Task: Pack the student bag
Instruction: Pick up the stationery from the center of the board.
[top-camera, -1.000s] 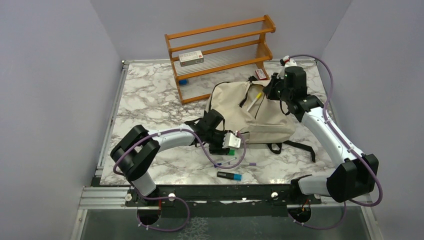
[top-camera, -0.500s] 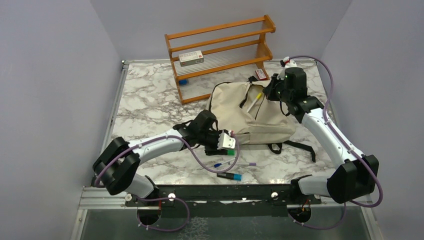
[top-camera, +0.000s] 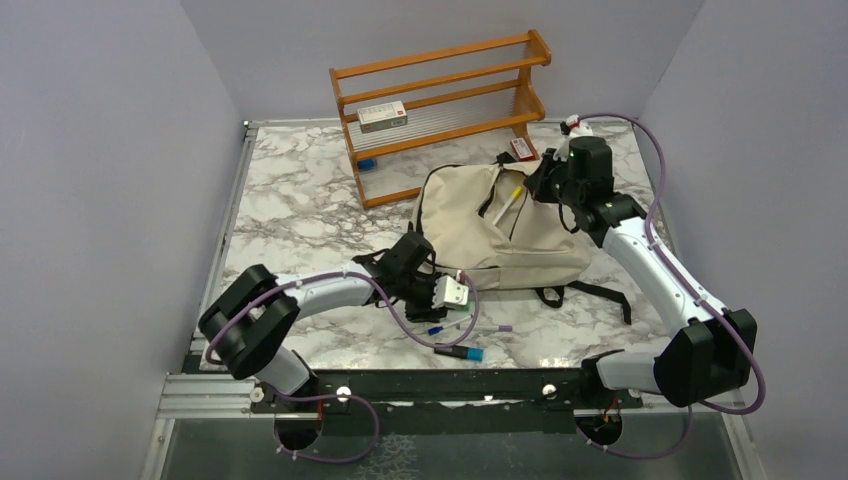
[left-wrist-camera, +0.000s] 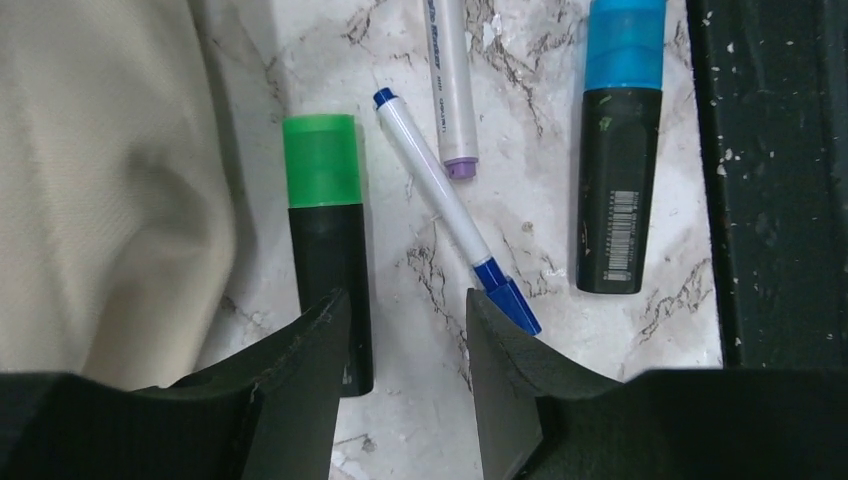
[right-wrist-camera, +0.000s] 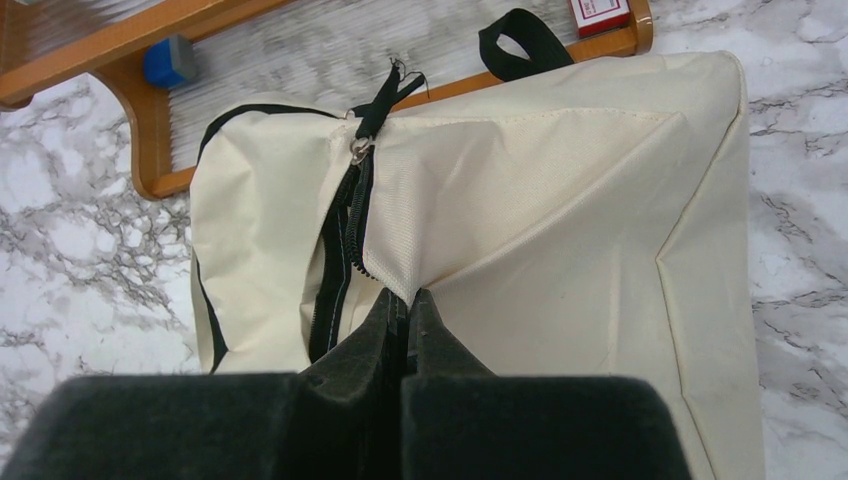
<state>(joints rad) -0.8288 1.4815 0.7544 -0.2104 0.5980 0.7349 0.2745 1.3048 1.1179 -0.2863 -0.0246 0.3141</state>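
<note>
Now the right gripper (right-wrist-camera: 405, 298) pinches tight on the student bag (right-wrist-camera: 560, 200), and the left gripper (left-wrist-camera: 405, 305), jaws apart, sits over the green marker (left-wrist-camera: 325, 200) beside the bag.

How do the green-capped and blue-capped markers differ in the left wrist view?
The green-capped marker has a green cap, the blue-capped marker a blue one. The green-capped marker lies beside the student bag, its tail under the left gripper; the blue-capped marker lies beside the black rail, uncovered, barcode showing. Both have black barrels, caps pointing the same way.
</note>
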